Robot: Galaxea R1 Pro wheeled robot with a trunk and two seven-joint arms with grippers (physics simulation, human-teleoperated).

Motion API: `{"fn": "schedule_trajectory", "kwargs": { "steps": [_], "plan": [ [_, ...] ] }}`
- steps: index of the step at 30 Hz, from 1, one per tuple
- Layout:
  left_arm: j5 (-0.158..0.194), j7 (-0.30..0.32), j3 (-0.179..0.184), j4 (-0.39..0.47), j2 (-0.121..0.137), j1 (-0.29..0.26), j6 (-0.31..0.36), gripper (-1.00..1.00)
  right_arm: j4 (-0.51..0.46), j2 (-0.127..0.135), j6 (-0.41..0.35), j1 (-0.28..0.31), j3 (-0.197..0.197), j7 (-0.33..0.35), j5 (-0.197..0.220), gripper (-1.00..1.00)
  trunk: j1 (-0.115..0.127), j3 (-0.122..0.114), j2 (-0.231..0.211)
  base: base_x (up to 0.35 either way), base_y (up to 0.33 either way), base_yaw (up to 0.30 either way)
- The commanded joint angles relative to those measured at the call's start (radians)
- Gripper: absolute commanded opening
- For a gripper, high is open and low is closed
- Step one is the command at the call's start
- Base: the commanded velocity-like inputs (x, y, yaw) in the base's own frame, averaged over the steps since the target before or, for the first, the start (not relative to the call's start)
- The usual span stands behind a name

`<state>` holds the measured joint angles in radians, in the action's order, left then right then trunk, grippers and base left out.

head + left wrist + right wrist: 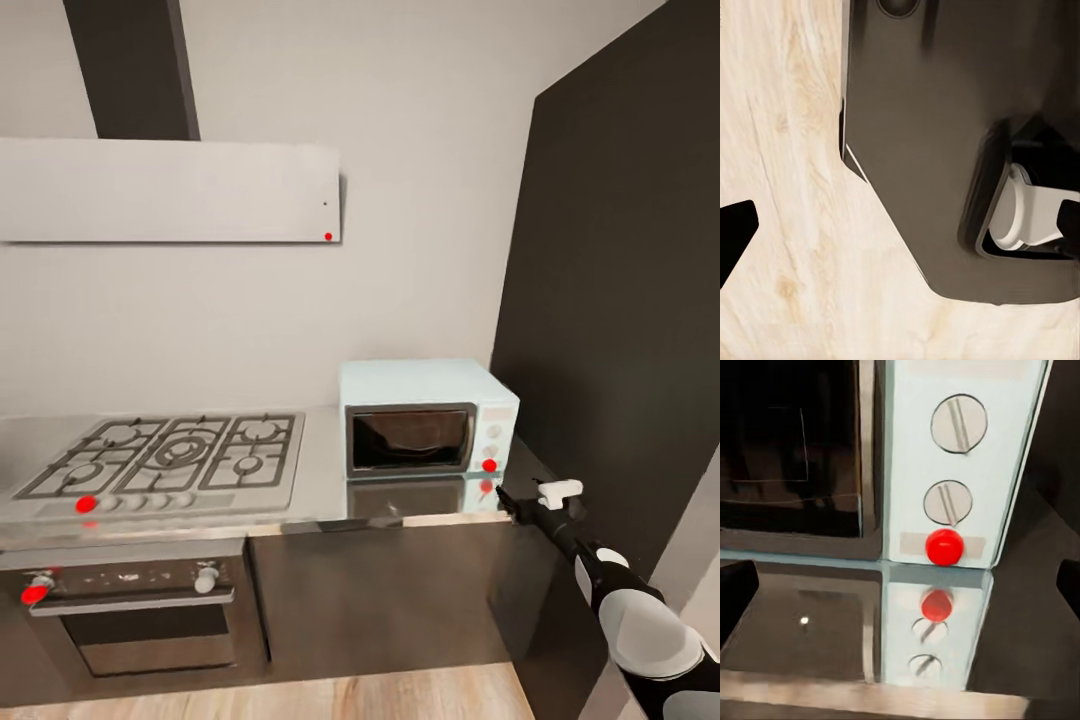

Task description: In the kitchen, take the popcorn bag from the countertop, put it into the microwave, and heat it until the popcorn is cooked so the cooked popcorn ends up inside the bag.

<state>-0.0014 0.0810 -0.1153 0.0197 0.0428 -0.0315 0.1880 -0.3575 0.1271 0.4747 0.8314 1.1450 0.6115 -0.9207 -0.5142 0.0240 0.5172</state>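
Microwave [428, 418]: pale mint-blue, stands on the right end of the countertop [320, 490], its dark glass door closed; the inside is too dark to see.
Control panel: 2 round knobs [958, 424] and 1 red dot [944, 547] below them, all mirrored in the shiny steel.
Right gripper [510, 497]: held out near the front right corner of the microwave, just before the counter edge; I cannot tell if its fingers are open or closed.
Left gripper: dark fingertips at the picture edges over the wooden floor [787, 187], beside the robot's dark base [930, 135]; they stand wide apart.
Hob [170, 455]: left of the microwave, oven [135, 610] beneath it.
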Motion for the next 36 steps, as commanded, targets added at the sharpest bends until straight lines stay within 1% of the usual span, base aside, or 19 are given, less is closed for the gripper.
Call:
{"fn": "schedule_trajectory", "kwargs": {
  "steps": [1,4,5,8,10,14,22,29,31,36],
  "plan": [
    [0.000,0.003,-0.007,0.002,0.000,0.000,0.007,1.00,-0.001,0.000,0.005,0.002,0.009,0.005,-0.007,1.00,-0.001,0.002,0.002,0.333,-0.003,0.227],
    [0.000,0.003,-0.007,0.002,0.000,0.000,0.007,1.00,0.000,0.000,0.005,0.002,0.009,-0.002,-0.007,1.00,-0.001,0.003,0.002,0.335,-0.001,0.104],
    [0.000,0.003,-0.008,0.002,0.000,0.000,0.007,1.00,0.000,0.000,0.005,0.002,0.009,-0.024,-0.006,1.00,-0.001,0.003,0.002,0.336,0.000,0.027],
    [0.000,0.003,-0.009,0.002,0.000,0.000,0.005,1.00,0.002,-0.001,0.008,0.002,0.007,-0.144,-0.006,1.00,-0.001,0.003,0.002,0.315,0.000,0.008],
    [0.000,0.003,-0.009,0.002,0.000,0.000,0.005,1.00,0.008,-0.001,0.008,0.002,0.007,-0.171,-0.006,1.00,-0.001,0.003,0.002,0.188,0.000,0.002],
    [0.000,0.003,-0.009,0.002,0.000,0.000,0.005,1.00,0.041,-0.004,0.008,0.002,0.006,-0.192,-0.006,1.00,-0.001,0.003,0.002,0.045,0.000,0.000],
    [0.000,0.003,-0.009,0.002,0.000,0.000,0.004,1.00,0.049,-0.004,0.007,0.002,0.007,-0.194,-0.006,1.00,-0.001,0.003,0.002,0.003,0.000,0.000],
    [0.000,0.002,-0.010,0.003,0.000,0.000,0.003,1.00,0.083,-0.004,0.005,0.000,0.007,-0.200,-0.005,1.00,-0.001,0.003,0.002,0.058,0.000,0.000],
    [0.000,0.002,-0.010,0.003,0.000,0.000,0.000,1.00,0.088,-0.004,0.005,-0.001,0.007,-0.220,-0.004,1.00,-0.001,0.003,0.002,0.008,0.000,0.000],
    [0.001,0.002,-0.010,0.003,0.001,0.000,-0.036,1.00,0.135,-0.004,0.005,-0.003,0.008,-0.306,-0.004,1.00,-0.001,0.003,0.002,0.001,0.000,0.000]
  ]
}}
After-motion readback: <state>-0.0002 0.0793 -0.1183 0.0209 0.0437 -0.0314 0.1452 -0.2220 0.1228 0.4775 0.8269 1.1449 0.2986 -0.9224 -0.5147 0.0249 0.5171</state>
